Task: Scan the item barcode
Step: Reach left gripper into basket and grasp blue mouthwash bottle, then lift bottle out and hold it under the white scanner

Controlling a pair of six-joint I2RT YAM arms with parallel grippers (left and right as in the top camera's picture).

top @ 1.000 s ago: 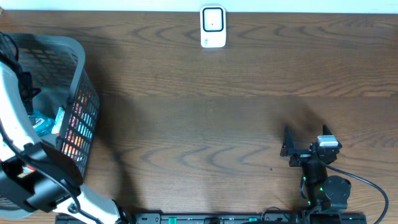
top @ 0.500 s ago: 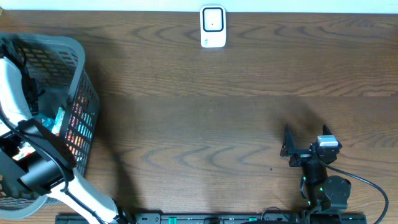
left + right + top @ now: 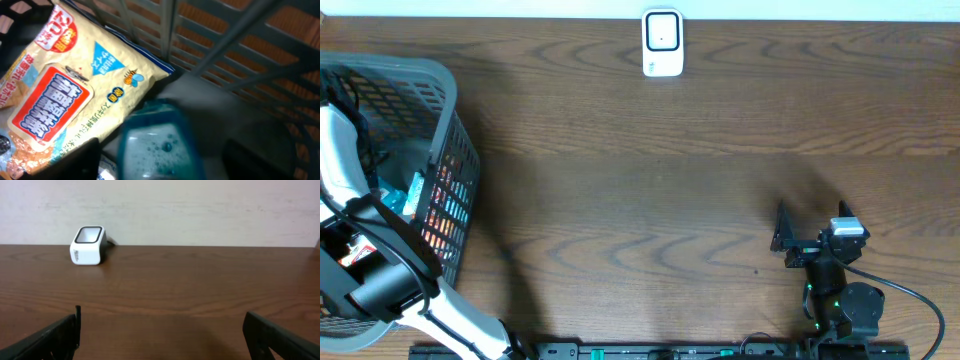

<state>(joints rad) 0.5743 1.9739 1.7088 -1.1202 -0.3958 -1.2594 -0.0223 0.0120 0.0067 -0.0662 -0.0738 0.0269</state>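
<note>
The table [image 3: 670, 180] and the basket [image 3: 448, 100] at its left end have not moved in the last second. Only the left arm [image 3: 375, 275] has. It has swung a little and now reaches deeper into the basket, which suggests the pick is under way and the scan itself has not begun.

Inside the basket, the left gripper [image 3: 160, 160] straddles a blue pack [image 3: 155, 135], one finger on each side. The jaws look partly drawn in, but I cannot tell whether they pinch it yet. The blue pack is probably the item to scan. It lies just beside a beige snack bag [image 3: 75, 85] near the basket wall.

The right gripper [image 3: 162, 330] has not stirred. It sits well to the right of the basket with its jaws wide open and nothing between them. The scanner [image 3: 662, 42] stands well apart from the basket at the far edge of the table.

Count:
- one table
- one basket
- two arms
- one snack bag
- one blue pack
- one scanner
- other goods in the basket, too hidden to number
</note>
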